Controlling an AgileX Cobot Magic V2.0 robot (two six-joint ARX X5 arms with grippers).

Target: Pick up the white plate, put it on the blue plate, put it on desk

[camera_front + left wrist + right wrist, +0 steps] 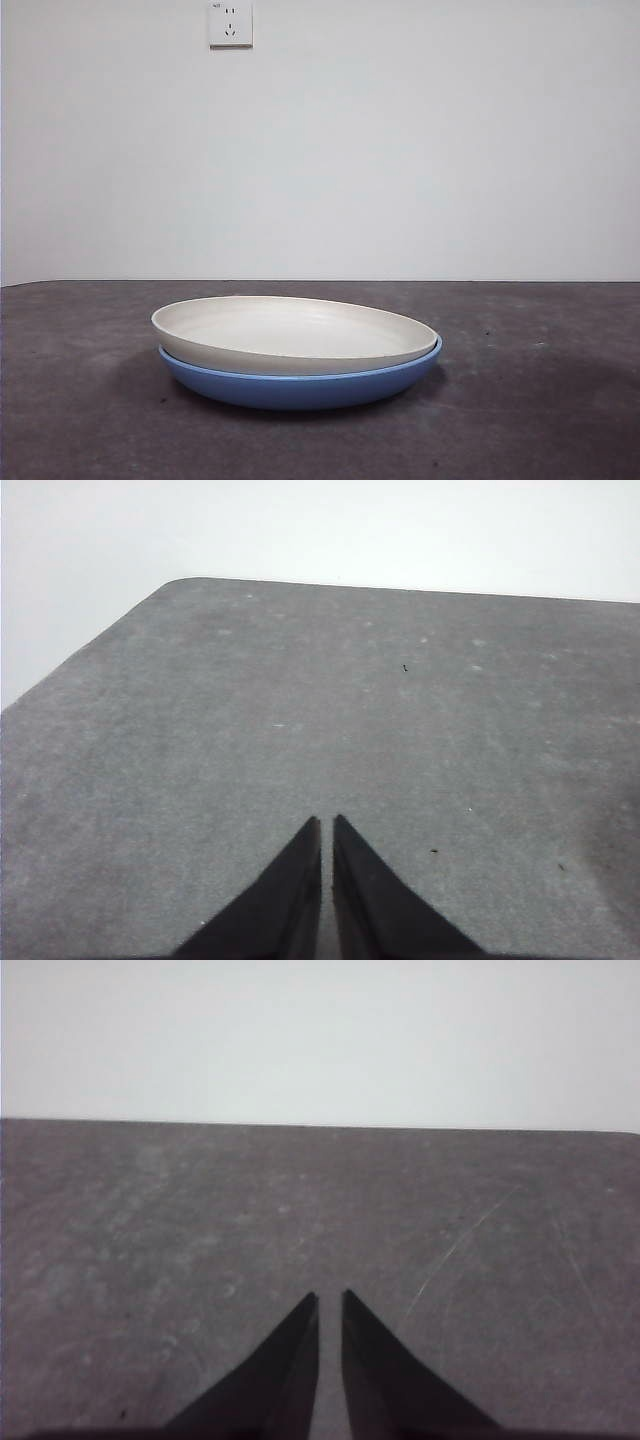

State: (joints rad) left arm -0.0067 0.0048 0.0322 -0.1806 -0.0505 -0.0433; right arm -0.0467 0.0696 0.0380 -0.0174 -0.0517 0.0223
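Grey-brown, speckled matte desk (90,420) fills the foreground of the front view, and the two plates sit on it near the camera, roughly centred. Blue plate (300,385) lies at the bottom, its glossy underside and raised rim showing along the near edge and at the right. White plate (290,335) rests inside the blue one, nested but not level: its left rim rides above the blue rim, while its right edge sits down within the blue rim. Faint concentric ridges show on the white plate's inner surface. No arm or gripper appears in the front view.

Left gripper (327,825): the two black jaws stand nearly together, only a thin slit between the tips, nothing held. It hangs over bare desk surface; a rounded desk corner lies beyond it. Neither plate appears in the left wrist view.

Right gripper (330,1300): jaws likewise close together with a narrow gap, nothing between them, over bare desk with light scratch marks. No plate is in the right wrist view either.

Farther back, the desk's far edge meets a plain white wall (400,150), with a white wall socket (230,23) high up, left of centre.
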